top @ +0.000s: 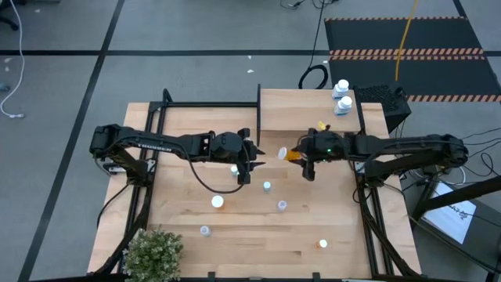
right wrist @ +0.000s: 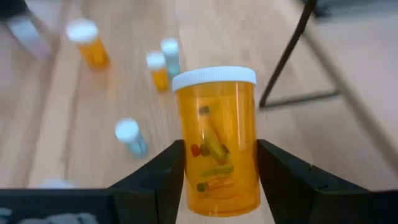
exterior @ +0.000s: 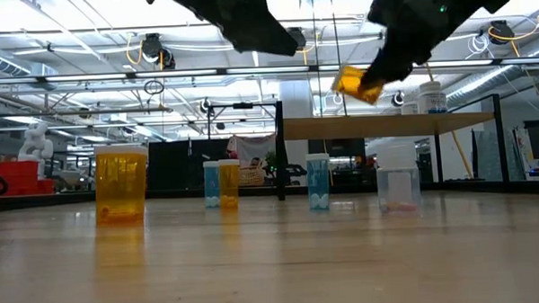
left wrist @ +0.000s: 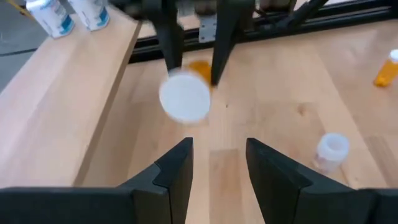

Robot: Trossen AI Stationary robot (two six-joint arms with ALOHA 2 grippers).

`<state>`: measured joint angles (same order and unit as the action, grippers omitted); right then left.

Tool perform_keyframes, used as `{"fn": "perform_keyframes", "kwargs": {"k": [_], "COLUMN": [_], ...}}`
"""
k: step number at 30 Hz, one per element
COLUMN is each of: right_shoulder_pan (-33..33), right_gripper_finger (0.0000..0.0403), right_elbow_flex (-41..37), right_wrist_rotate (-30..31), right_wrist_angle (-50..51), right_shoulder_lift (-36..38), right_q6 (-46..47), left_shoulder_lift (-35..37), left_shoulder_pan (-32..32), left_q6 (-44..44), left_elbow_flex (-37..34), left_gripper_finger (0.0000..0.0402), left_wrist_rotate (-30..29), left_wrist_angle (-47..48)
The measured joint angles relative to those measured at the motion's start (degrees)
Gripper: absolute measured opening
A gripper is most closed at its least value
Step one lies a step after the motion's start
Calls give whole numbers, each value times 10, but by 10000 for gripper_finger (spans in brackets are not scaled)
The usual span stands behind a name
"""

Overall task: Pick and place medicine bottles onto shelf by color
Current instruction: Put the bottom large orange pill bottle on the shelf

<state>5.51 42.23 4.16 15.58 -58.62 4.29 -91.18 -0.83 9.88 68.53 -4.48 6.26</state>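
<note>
Orange bottle [right wrist: 216, 142] sits clamped between the right gripper [right wrist: 217, 180] jaws; left gripper [left wrist: 217, 171] jaws apart.

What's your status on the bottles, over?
Right claw shut on orange bottle, airborne beside shelf. Left claw open, empty, hovering mid-table. Nothing in the way.

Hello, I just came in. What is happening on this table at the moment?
The right gripper holds an orange bottle with a white cap, lifted above the table near the shelf. Two blue bottles already stand on the shelf. The left gripper hangs open and empty over the middle of the table. Several more bottles, orange and blue, are standing on the tabletop.
</note>
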Motion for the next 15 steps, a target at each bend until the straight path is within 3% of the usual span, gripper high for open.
{"fn": "perform_keyframes", "kwargs": {"k": [5, 15], "right_shoulder_pan": [-6, -8], "right_gripper_finger": [180, 180], "right_elbow_flex": [-64, -176], "right_wrist_rotate": [0, -13], "right_wrist_angle": [-135, -470], "right_shoulder_lift": [52, 65], "right_q6": [-3, -6], "left_shoulder_lift": [0, -24], "left_shoulder_pan": [-13, -28], "left_q6": [-19, -53], "left_elbow_flex": [-36, -109], "left_gripper_finger": [172, 288], "left_wrist_rotate": [14, 32], "left_wrist_angle": [-63, -291]}}
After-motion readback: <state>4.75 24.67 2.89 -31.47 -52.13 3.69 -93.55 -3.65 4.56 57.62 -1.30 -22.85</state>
